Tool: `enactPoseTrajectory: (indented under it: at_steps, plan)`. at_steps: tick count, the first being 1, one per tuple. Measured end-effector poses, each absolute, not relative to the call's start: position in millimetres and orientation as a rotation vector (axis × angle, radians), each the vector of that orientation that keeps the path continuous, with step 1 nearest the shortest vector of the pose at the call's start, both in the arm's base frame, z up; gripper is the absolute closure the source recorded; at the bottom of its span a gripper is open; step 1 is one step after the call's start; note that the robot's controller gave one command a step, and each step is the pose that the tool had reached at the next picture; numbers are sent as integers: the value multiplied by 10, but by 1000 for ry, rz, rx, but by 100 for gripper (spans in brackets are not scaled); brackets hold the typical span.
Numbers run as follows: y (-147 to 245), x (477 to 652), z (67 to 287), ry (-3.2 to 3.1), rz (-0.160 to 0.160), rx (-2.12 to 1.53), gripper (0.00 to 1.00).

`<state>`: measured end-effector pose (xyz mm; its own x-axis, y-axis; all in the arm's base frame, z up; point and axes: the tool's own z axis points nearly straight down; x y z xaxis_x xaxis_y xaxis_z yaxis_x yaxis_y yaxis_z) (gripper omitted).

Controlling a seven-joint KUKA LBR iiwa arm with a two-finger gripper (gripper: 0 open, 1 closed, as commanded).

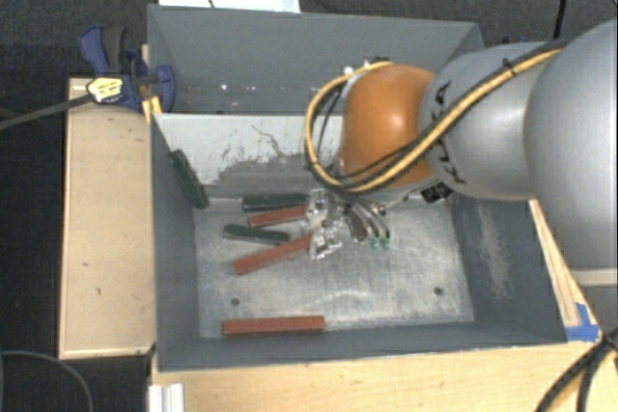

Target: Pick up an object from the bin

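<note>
My gripper (pixel 333 229) hangs low in the middle of the bin, mostly hidden under the arm's orange cover. Just to its left lies a cluster of flat sticks. A red-brown stick (pixel 270 256) lies slanted, its right end touching or just under the gripper's left side. A dark green stick (pixel 256 233) lies above it. Further back are a second red-brown stick (pixel 273 218) and a dark stick (pixel 273 202), their right ends close to the gripper. A small green bit (pixel 380 243) shows at the gripper's right side; I cannot tell what it is.
Another red-brown stick (pixel 273 326) lies flat along the bin's front wall. A dark green stick (pixel 188 178) leans against the left wall. The arm and its cables cover the bin's back right part.
</note>
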<state>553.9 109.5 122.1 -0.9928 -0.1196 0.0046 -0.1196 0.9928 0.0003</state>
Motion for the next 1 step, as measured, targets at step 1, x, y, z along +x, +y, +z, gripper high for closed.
enactPoseTrajectory:
  at_steps: [1]
  plan:
    - [1034, 5502, 2149, -3139, -1, 165, 100]
